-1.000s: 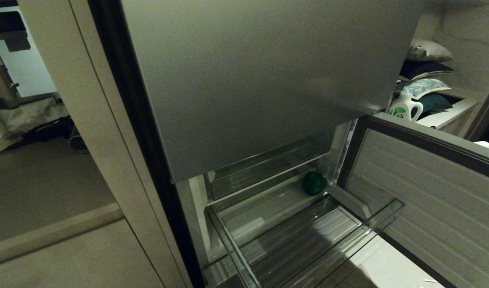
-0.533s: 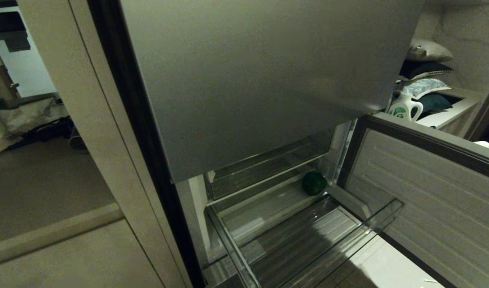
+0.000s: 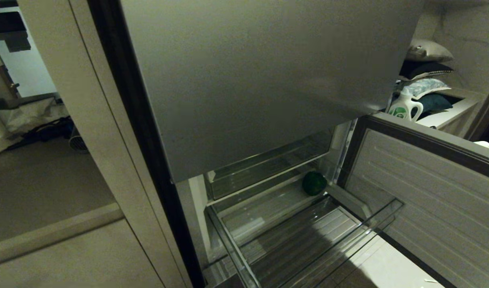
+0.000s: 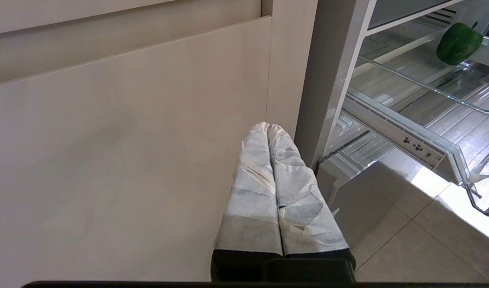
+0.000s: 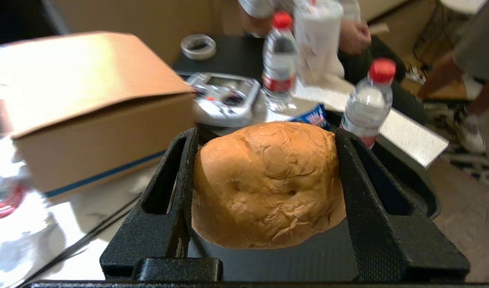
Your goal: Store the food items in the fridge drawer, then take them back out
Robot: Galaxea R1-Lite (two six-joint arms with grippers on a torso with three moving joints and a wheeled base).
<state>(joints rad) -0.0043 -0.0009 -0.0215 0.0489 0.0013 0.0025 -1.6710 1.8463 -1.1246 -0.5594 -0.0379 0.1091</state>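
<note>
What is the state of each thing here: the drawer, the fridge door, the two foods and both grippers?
Fridge drawer: pulled out.
Lower fridge door: swung open.
Green pepper: resting inside the fridge, in the back of the drawer.
Bread roll: clamped in the right gripper.
Left gripper: shut, empty, beside the cabinet.

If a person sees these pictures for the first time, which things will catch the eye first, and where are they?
First, the golden-brown bread roll clamped between the black fingers of the right gripper, above a cluttered table with a cardboard box and water bottles. Next, the green pepper at the back right of the open fridge, in the back of the pulled-out clear drawer. The left gripper, fingers wrapped in pale cloth and pressed together, hangs beside the fridge.
</note>
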